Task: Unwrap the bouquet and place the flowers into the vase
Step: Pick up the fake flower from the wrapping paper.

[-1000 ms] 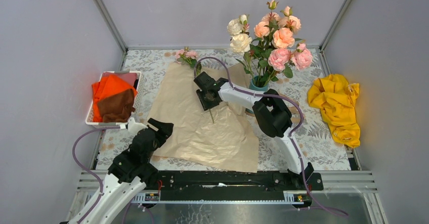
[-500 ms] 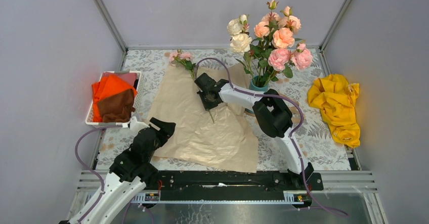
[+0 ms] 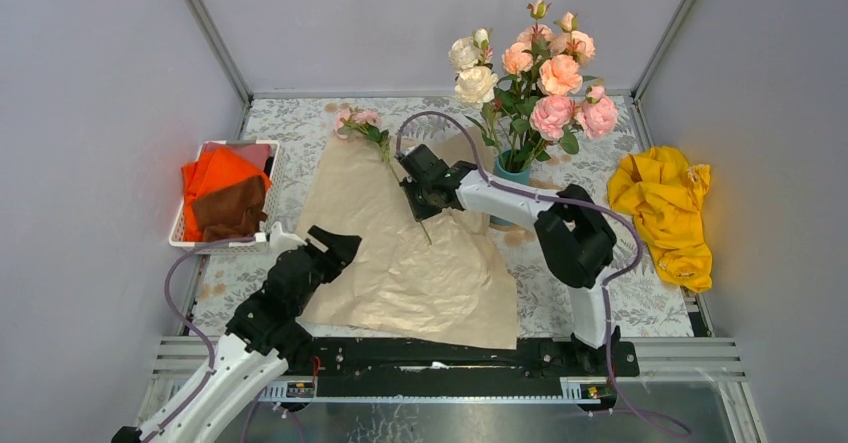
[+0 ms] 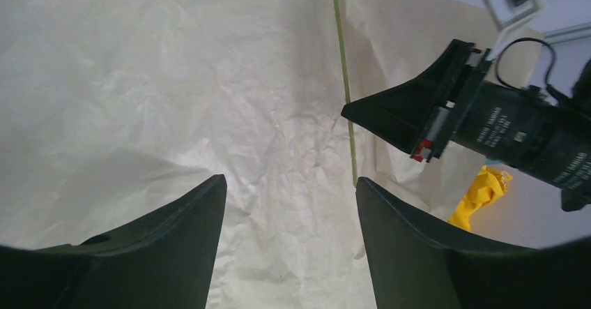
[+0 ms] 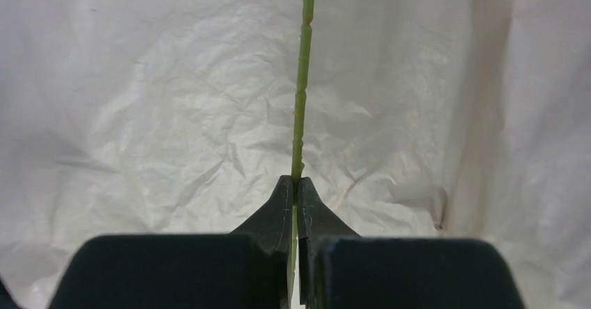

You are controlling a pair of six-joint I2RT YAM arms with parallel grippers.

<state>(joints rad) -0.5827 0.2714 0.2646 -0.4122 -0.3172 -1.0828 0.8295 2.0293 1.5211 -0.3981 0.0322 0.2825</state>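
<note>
The teal vase (image 3: 509,169) stands at the back right and holds several pink, peach and cream flowers (image 3: 535,73). The bouquet's tan paper (image 3: 400,258) lies spread flat. One loose pink rose (image 3: 355,120) lies across its far edge. My right gripper (image 3: 419,193) (image 5: 295,187) is shut on that rose's thin green stem (image 5: 301,100), low over the paper. My left gripper (image 3: 338,244) (image 4: 289,180) hovers open over the paper's near left part, with nothing between its fingers. The left wrist view also shows the stem (image 4: 343,79) and the right gripper (image 4: 350,111).
A white basket (image 3: 213,147) with orange and brown cloths sits at the left edge. A crumpled yellow cloth (image 3: 665,213) lies at the right. Grey walls enclose the patterned table (image 3: 600,263) on three sides.
My right gripper has closed on the stem and risen a little; the rose's bloom swung left. My left gripper moved forward over the paper, still open.
</note>
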